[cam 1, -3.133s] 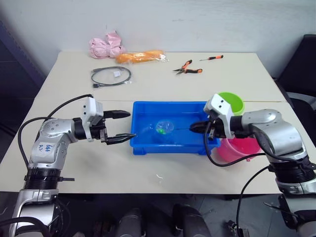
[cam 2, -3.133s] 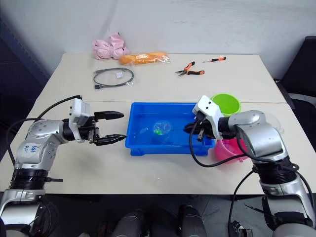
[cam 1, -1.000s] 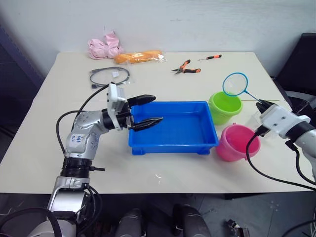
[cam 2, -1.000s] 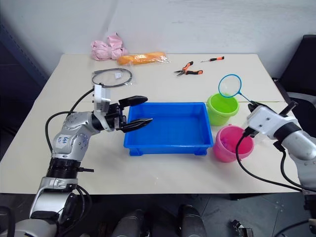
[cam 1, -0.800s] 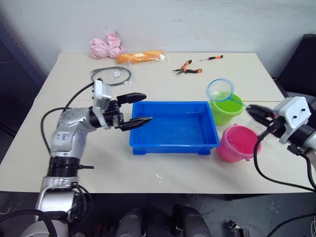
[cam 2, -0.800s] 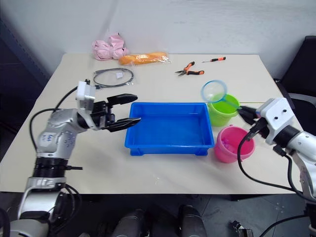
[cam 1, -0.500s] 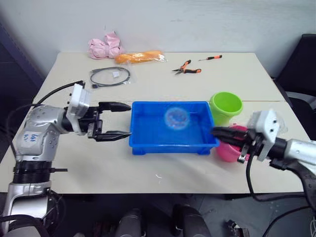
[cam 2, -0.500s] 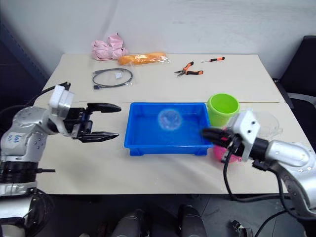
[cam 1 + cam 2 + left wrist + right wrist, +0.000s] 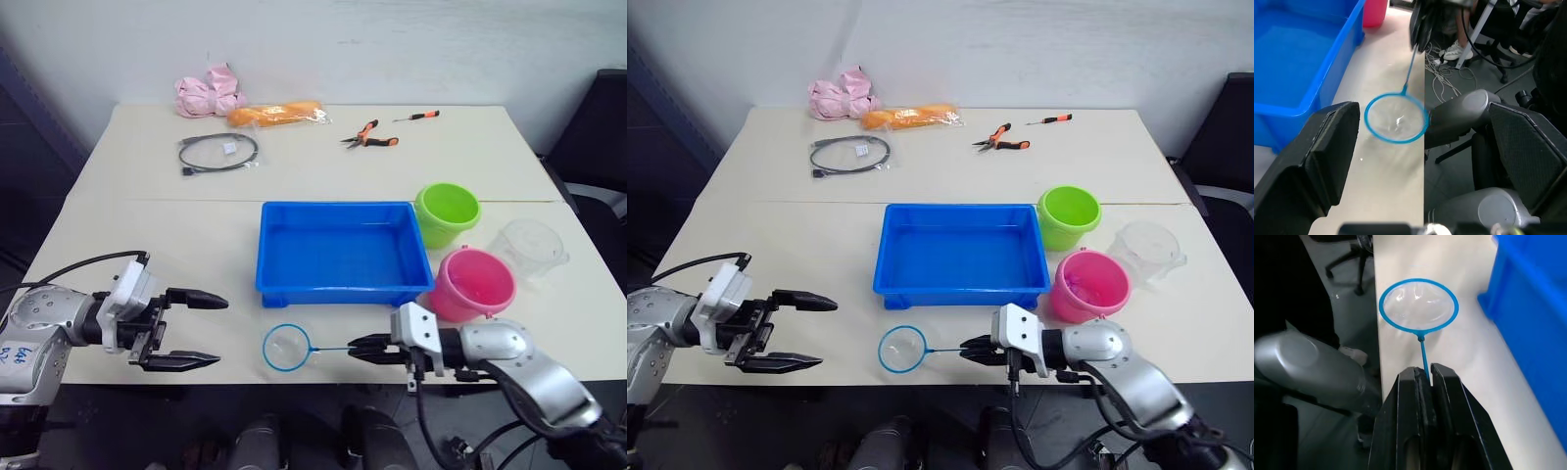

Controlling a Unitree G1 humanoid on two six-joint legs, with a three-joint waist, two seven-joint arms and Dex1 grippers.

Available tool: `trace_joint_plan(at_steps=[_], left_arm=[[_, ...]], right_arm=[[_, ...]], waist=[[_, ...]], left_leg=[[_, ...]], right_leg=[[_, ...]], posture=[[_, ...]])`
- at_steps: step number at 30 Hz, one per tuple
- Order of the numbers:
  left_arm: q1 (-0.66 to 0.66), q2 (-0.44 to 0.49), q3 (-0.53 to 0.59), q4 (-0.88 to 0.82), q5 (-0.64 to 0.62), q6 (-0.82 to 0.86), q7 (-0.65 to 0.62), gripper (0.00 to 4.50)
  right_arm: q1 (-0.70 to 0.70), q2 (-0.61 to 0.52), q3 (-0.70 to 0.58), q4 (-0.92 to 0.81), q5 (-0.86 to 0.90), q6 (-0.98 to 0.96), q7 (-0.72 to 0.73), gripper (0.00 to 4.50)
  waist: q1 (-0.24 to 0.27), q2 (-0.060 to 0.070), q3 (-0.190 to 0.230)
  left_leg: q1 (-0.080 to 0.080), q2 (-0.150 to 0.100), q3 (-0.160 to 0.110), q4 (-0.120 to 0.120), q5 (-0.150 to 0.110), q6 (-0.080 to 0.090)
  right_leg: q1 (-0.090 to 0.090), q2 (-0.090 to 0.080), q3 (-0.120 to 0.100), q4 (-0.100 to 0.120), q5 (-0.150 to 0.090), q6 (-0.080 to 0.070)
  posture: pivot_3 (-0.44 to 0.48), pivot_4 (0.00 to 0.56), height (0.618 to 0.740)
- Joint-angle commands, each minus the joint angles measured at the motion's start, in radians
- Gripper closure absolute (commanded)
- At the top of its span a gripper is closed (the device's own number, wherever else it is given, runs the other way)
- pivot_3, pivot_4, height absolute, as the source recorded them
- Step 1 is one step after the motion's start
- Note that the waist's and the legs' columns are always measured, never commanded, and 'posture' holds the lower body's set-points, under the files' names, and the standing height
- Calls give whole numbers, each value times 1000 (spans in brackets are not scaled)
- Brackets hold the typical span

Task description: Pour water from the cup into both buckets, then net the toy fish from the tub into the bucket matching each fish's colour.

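The blue tub (image 9: 338,255) sits mid-table holding a little water; the toy fish are hidden from view. To its right stand the lime green bucket (image 9: 448,213) and the pink bucket (image 9: 473,284), with the clear cup (image 9: 530,245) upright beyond them. The net (image 9: 287,348) is held above the table's front edge, in front of the tub, its hoop empty (image 9: 1418,304). My right gripper (image 9: 364,347) is shut on the net's thin handle. Low at the front left corner, my left gripper (image 9: 220,331) is open and holds nothing, well left of the hoop.
At the back of the table lie a coiled black cable (image 9: 219,152), orange-handled pliers (image 9: 370,135), a small screwdriver (image 9: 416,115), a pink bag (image 9: 206,93) and an orange bag (image 9: 277,114). A dark chair (image 9: 607,127) stands at the right.
The net has come from above the tub down to the table's front edge, still in my right gripper. My left gripper has drawn back from the tub's left side to the front left corner.
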Motion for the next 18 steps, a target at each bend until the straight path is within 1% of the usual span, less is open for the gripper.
trace_joint_plan(at_steps=[1,4,8,10,11,16,17,18], left_arm=[[0,23,34,-8,-6,10,22,30],[19,36,36,-33,-33,53,26,30],[41,43,45,-45,-20,49,37,30],[38,45,50,-41,-21,54,43,0],[36,46,52,-39,-22,55,45,0],[36,50,65,-29,-29,66,40,0],[36,49,67,-25,-24,64,45,0],[38,46,70,-22,-18,58,51,0]], right_arm=[[-59,60,25,127,-80,-123,2,4500],[-98,100,30,217,-119,-173,3,4500],[-131,144,19,288,-126,-188,-5,4500],[-134,149,20,276,-121,-192,15,3631],[-134,149,19,269,-125,-200,16,3346],[-103,111,-26,187,-128,-229,3,926],[-90,97,-42,157,-123,-231,1,371],[-71,80,-60,119,-110,-223,3,33]], waist=[[0,0,0],[-1,0,0],[-3,0,0],[-3,0,0],[-3,0,0],[-2,0,0],[-1,0,0],[-1,0,0]], left_leg=[[0,0,0,0,0,0],[0,1,2,0,0,-1],[0,2,3,0,0,-2],[0,3,3,0,0,-3],[0,3,3,0,0,-3],[0,3,3,0,0,-4],[0,3,3,0,0,-4],[0,3,3,0,0,-4]], right_leg=[[0,0,0,1,0,0],[-2,1,1,4,-1,-1],[-3,2,1,7,-1,-2],[-3,2,1,7,-2,-3],[-4,2,1,7,-2,-4],[-4,2,1,9,-2,-4],[-5,2,1,9,-2,-4],[-5,2,1,9,-2,-4]], posture=[[0,150,740],[0,150,740],[0,150,740],[0,150,740],[0,150,740],[0,150,740],[0,150,740],[0,150,740]])
